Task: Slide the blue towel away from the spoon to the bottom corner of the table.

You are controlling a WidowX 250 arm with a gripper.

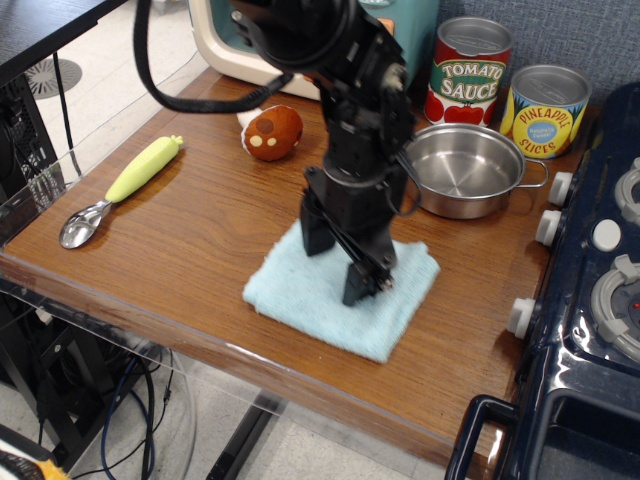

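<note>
The blue towel (pixel 330 305) lies flat near the table's (pixel 200 230) front edge, in the middle. My black gripper (pixel 338 264) stands upright on it, fingers spread apart and pressed down onto the cloth, one fingertip (pixel 358 290) near the towel's centre. The spoon (pixel 120 190) with its lime-green handle and silver bowl lies at the far left of the table, well apart from the towel.
A brown mushroom toy (pixel 273 133) sits behind the towel. A steel pot (pixel 465 170) and two cans (pixel 468 70) stand at the back right. A toy microwave is at the back. The dark blue toy stove (pixel 590 300) borders the right side.
</note>
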